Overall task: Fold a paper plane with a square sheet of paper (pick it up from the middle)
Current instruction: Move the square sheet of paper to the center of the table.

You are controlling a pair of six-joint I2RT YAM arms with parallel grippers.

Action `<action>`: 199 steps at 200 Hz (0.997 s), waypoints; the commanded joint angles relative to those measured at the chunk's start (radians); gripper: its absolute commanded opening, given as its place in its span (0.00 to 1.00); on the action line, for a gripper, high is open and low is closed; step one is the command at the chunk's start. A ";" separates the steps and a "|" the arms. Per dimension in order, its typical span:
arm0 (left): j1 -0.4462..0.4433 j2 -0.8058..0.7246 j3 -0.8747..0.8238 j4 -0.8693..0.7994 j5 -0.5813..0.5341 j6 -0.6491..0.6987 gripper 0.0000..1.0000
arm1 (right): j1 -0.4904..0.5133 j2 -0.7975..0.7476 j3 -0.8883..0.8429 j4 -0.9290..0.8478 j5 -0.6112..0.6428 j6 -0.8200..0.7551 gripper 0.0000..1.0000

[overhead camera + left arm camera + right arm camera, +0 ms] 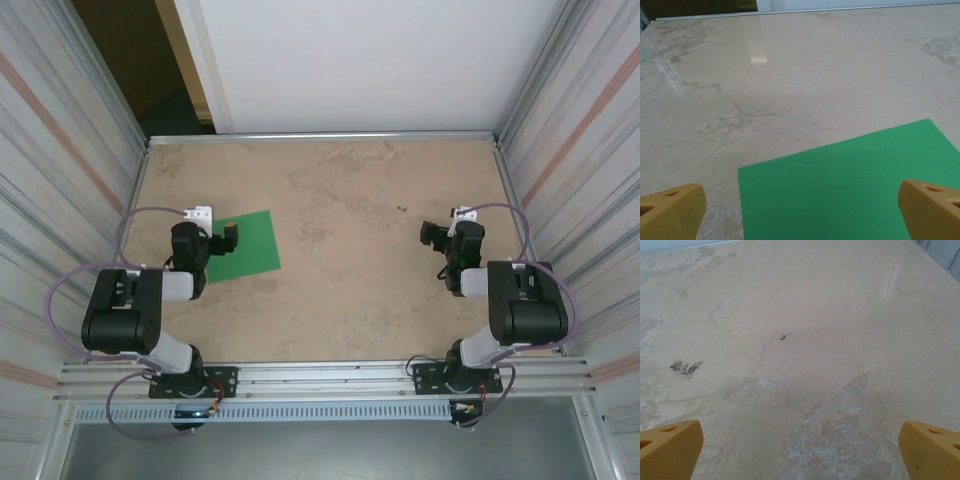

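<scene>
With left gripper (801,209) and right gripper (800,450) wide open and empty, we risk crumpling the flat-lying square sheet of paper (850,175) when pinching.

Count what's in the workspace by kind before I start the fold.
Green paper: 1, the square sheet of paper, lying flat and unfolded.
Grippers: 2, left gripper and right gripper, both open.
Total: 3.

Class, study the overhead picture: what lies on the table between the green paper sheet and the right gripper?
Nothing: in the top view that stretch of table is bare from the green sheet to the right gripper, whose jaws stand open.
</scene>
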 commanded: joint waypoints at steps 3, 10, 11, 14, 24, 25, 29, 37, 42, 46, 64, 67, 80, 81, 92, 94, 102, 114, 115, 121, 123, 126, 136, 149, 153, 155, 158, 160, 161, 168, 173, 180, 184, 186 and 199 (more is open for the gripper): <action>0.000 -0.001 0.008 0.014 -0.012 0.014 0.99 | 0.000 0.005 0.018 0.024 -0.006 -0.017 0.99; 0.001 -0.001 0.008 0.014 -0.013 0.014 0.99 | 0.000 0.005 0.018 0.024 -0.006 -0.017 0.99; 0.000 -0.001 0.008 0.014 -0.013 0.015 0.99 | 0.000 0.004 0.018 0.024 -0.005 -0.017 0.99; 0.000 -0.001 0.008 0.014 -0.013 0.014 0.99 | 0.000 0.004 0.019 0.024 -0.005 -0.016 0.99; 0.001 -0.001 0.008 0.014 -0.013 0.014 0.99 | 0.000 0.005 0.018 0.024 -0.004 -0.017 0.99; 0.001 -0.001 0.008 0.014 -0.012 0.014 0.99 | 0.000 0.004 0.019 0.024 -0.004 -0.017 0.99; 0.001 -0.001 0.007 0.015 -0.012 0.014 0.99 | 0.000 0.004 0.018 0.024 -0.006 -0.017 0.99; 0.001 0.000 0.006 0.015 -0.013 0.015 0.99 | 0.000 0.005 0.019 0.024 -0.005 -0.016 0.99; 0.001 0.001 0.006 0.015 -0.013 0.014 0.99 | -0.001 0.005 0.018 0.024 -0.006 -0.017 0.99; 0.000 0.000 0.006 0.016 -0.013 0.014 0.99 | 0.000 0.004 0.018 0.024 -0.005 -0.018 0.99; 0.000 0.000 0.006 0.016 -0.013 0.013 0.99 | -0.001 0.004 0.019 0.024 -0.006 -0.017 0.99; 0.001 0.000 0.006 0.016 -0.012 0.013 0.99 | -0.001 0.006 0.019 0.023 -0.007 -0.017 0.99; 0.004 0.000 0.006 0.016 -0.007 0.011 0.99 | -0.005 0.007 0.022 0.017 -0.017 -0.015 0.99; 0.004 0.001 0.006 0.016 -0.007 0.011 0.99 | -0.006 0.007 0.024 0.016 -0.018 -0.015 0.99; 0.004 -0.001 0.006 0.014 -0.004 0.012 0.99 | -0.006 0.007 0.023 0.014 -0.019 -0.014 0.99; 0.004 0.000 0.007 0.014 -0.004 0.012 0.99 | -0.006 0.007 0.023 0.015 -0.020 -0.014 0.99; 0.004 -0.001 0.008 0.014 -0.003 0.011 0.99 | -0.007 0.007 0.024 0.014 -0.019 -0.014 0.99; 0.005 0.001 0.009 0.013 -0.002 0.011 0.99 | -0.008 0.008 0.024 0.015 -0.020 -0.014 0.99; 0.005 0.001 0.009 0.012 -0.003 0.011 0.99 | -0.008 0.008 0.024 0.015 -0.020 -0.014 0.99; 0.006 0.002 0.011 0.010 -0.002 0.012 0.99 | -0.008 0.008 0.023 0.014 -0.020 -0.014 0.99; 0.006 0.002 0.011 0.009 -0.002 0.012 0.99 | -0.007 0.008 0.023 0.014 -0.020 -0.014 0.99; 0.006 0.002 0.011 0.008 -0.001 0.011 0.99 | -0.007 0.007 0.024 0.014 -0.019 -0.014 0.99; 0.006 0.001 0.010 0.009 -0.001 0.012 0.99 | -0.006 0.005 0.021 0.016 -0.018 -0.014 0.99; 0.005 -0.002 0.004 0.017 -0.001 0.012 0.99 | -0.001 0.002 0.014 0.027 -0.008 -0.016 0.99; 0.006 -0.004 0.004 0.019 -0.001 0.012 0.99 | 0.003 0.002 0.014 0.032 0.003 -0.017 0.99; 0.005 -0.003 0.002 0.020 -0.001 0.013 0.99 | 0.006 -0.001 0.014 0.032 0.014 -0.016 0.99; 0.005 -0.004 0.002 0.020 -0.001 0.012 0.99 | 0.009 -0.004 0.017 0.028 0.029 -0.014 0.99; 0.005 -0.006 0.002 0.020 -0.002 0.012 0.99 | 0.009 -0.009 0.020 0.021 0.036 -0.012 0.99; 0.005 -0.007 0.002 0.020 -0.002 0.012 0.99 | 0.010 -0.011 0.020 0.016 0.042 -0.011 0.99; 0.002 -0.019 0.000 0.018 -0.008 0.014 0.99 | 0.010 -0.040 0.031 -0.027 0.049 -0.008 0.99; 0.002 -0.034 -0.002 0.012 -0.012 0.012 0.99 | 0.011 -0.062 0.042 -0.068 0.046 -0.010 0.99; -0.003 -0.061 -0.008 -0.002 -0.019 0.015 0.99 | 0.012 -0.103 0.060 -0.132 0.049 -0.012 0.99; -0.006 -0.076 -0.010 -0.010 -0.031 0.014 0.99 | 0.012 -0.125 0.071 -0.166 0.051 -0.012 0.99; -0.007 -0.084 -0.012 -0.015 -0.036 0.015 0.99 | 0.013 -0.135 0.075 -0.181 0.050 -0.013 0.99; -0.012 -0.151 -0.013 -0.067 -0.060 0.009 0.99 | 0.013 -0.199 0.101 -0.262 0.045 -0.015 0.99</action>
